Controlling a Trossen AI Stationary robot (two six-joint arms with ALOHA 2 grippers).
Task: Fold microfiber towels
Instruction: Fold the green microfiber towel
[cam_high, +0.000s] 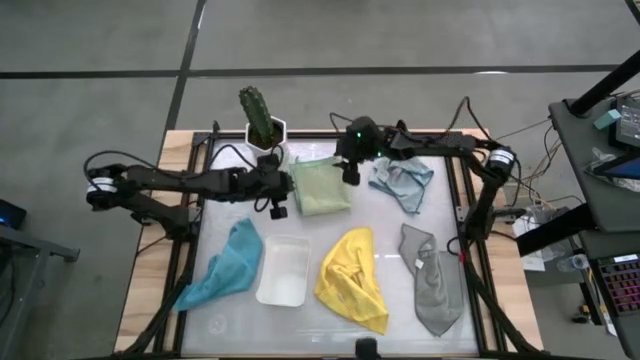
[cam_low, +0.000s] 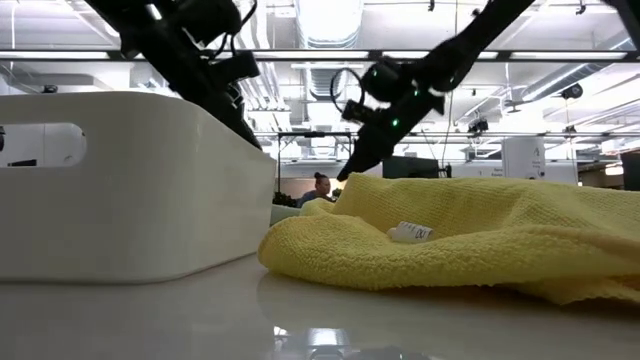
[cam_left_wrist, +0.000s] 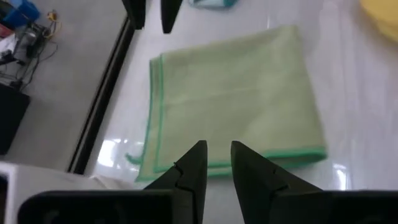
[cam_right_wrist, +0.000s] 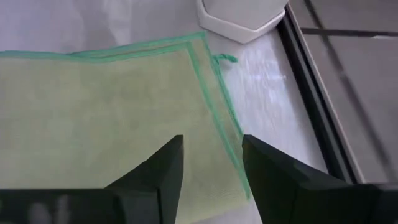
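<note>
1. Pale green microfiber towel (cam_high: 321, 186), folded into a neat rectangle (darker green hem visible), lying flat at the far centre of the white table (cam_high: 330, 320).
2. Left gripper (cam_left_wrist: 216, 163) just left of the green towel, fingers narrowly parted, holding nothing.
3. Right gripper (cam_right_wrist: 211, 163) above the towel's far edge, fingers apart, empty.
4. Light blue towel (cam_high: 403, 181) far right; grey towel (cam_high: 432, 282) near right; yellow towel (cam_high: 353, 279) near centre; teal towel (cam_high: 226, 265) near left, all crumpled.
5. White rectangular tray (cam_high: 283, 271) between the teal and yellow towels.
</note>
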